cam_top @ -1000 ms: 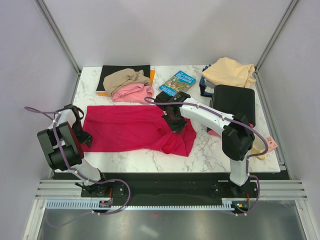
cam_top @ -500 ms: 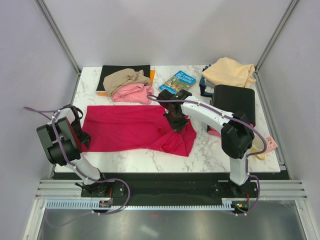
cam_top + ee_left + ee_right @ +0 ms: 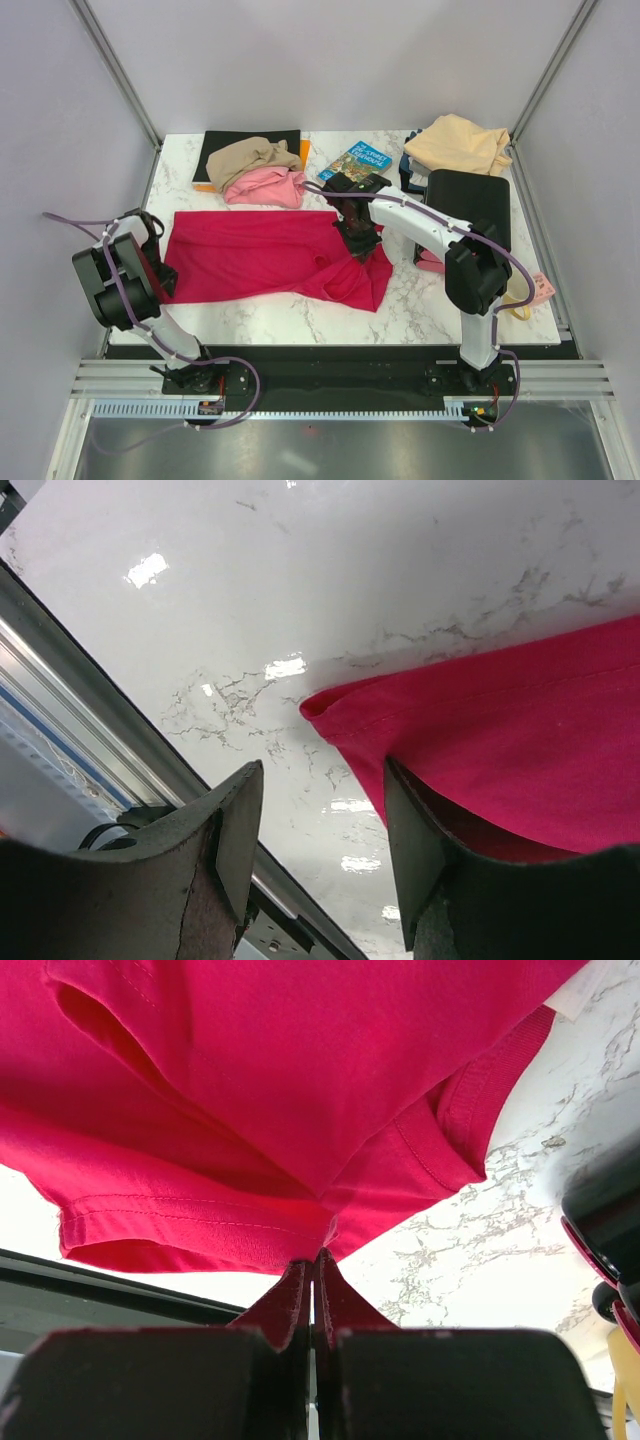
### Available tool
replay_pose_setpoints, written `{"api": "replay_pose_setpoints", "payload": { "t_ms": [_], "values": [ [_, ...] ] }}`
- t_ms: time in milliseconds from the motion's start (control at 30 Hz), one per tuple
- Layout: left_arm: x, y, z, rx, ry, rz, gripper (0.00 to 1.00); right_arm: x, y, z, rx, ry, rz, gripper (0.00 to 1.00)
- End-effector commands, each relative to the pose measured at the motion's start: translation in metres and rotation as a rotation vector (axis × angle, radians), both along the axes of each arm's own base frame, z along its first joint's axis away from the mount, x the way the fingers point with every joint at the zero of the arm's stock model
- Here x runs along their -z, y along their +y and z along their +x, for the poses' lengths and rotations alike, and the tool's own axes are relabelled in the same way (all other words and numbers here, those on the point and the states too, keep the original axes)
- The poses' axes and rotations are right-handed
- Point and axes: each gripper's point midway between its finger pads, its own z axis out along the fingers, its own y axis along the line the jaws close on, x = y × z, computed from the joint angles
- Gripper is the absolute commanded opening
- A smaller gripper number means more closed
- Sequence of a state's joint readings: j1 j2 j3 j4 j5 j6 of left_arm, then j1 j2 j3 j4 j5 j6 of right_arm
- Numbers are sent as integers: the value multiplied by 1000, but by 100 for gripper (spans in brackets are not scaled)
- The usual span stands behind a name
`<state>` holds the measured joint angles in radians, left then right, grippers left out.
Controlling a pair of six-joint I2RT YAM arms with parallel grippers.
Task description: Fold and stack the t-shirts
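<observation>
**Red shirt pinched at one end, loose at the other**

A white marble table [image 3: 440, 310] fills the work cell, its near strip bare stone, with a yellow mug and a pink card near the front right corner. Across its middle lies the crimson t-shirt [image 3: 250, 255], spread flat from the left edge of the table to past the centre. Its right end is bunched into folds, with a doubled flap hanging toward the near edge. Open marble runs along the whole front of it and between its right end and a black case [image 3: 465, 205] that stands by the right edge. At the back left a black mat [image 3: 225, 140] carries the tan t-shirt [image 3: 250, 158], crumpled. The pink t-shirt [image 3: 268, 186] is heaped just in front, touching it and close to the red shirt's far hem. The peach-cream t-shirt [image 3: 458, 145] sits loosely folded in the back right corner. A blue book [image 3: 355, 165] lies between the two piles. The right gripper [image 3: 358, 240] reaches over the red shirt's bunched end. Its wrist view shows the fingers pressed tight together on a pinch of red cloth [image 3: 300, 1080], which drapes from the tips [image 3: 313, 1270]. The left gripper [image 3: 160, 275] sits low at the shirt's left hem. Its jaws stand well apart and grip nothing [image 3: 322, 780]. The hem corner [image 3: 520, 740] pokes toward the gap beside one finger, and bare marble and the table's metal rail lie beyond it.
</observation>
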<state>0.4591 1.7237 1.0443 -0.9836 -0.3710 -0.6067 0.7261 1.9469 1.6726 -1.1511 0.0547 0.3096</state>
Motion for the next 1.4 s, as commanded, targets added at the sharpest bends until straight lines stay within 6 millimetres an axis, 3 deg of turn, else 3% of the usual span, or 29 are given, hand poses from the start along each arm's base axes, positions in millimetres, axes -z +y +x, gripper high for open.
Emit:
{"api": "replay_pose_setpoints", "payload": {
  "t_ms": [0, 333, 767, 800, 933, 1033, 1200, 1300, 1367],
  "values": [
    [-3, 18, 16, -49, -44, 80, 58, -6, 5, 5, -2, -12, 35, 0],
    [17, 17, 18, -56, -7, 57, 50, -7, 8, 4, 5, 2, 54, 0],
    [35, 5, 13, -31, -27, -1, 53, -14, 2, 11, 43, -2, 79, 0],
    [35, 3, 14, -30, -32, -12, 51, -17, 6, 10, 42, 6, 102, 0],
    [37, -2, 18, -24, -86, -37, 25, -25, 10, 15, 53, -1, 138, 0],
    [40, -8, 23, -12, -100, -75, 14, -30, 11, 16, 66, 5, 164, 0],
    [41, -10, 24, -4, -107, -89, 15, -39, 8, 26, 99, -15, 198, 0],
    [39, -12, 27, 8, -126, -99, 27, -47, 2, 36, 126, -38, 212, 0],
    [39, -11, 26, 10, -129, -94, 24, -50, -3, 42, 145, -48, 221, 0]
  ]
}}
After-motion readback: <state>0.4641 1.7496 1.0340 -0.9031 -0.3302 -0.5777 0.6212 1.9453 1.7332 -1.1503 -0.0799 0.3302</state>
